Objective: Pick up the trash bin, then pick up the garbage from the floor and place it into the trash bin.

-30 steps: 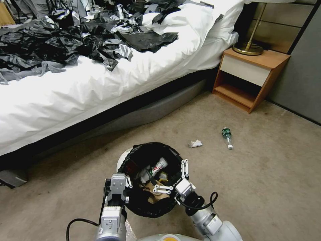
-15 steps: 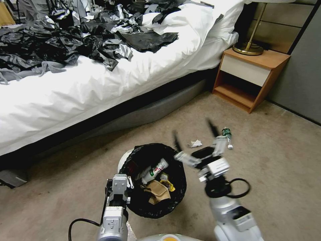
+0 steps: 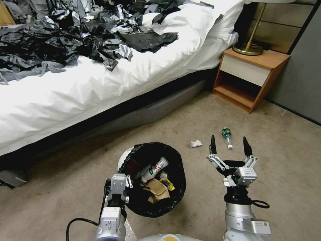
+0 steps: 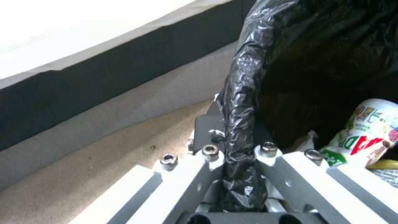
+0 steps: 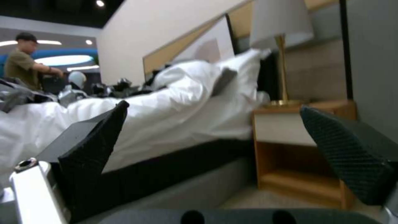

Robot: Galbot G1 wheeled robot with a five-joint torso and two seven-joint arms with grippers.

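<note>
Near the left gripper [image 3: 121, 186], the white trash bin [image 3: 123, 160] wears a black liner (a red-and-green printed bottle [image 3: 154, 168] inside).

Even, soft indoor light fills the room, and the white bedding [image 3: 110, 90] glares almost blank, most of all in the left wrist view. Shadow pools under the bed and inside the bin [image 3: 152, 179]. The right wrist view is soft and hazy, with round ceiling lights [image 5: 99, 3] glowing far off.
</note>
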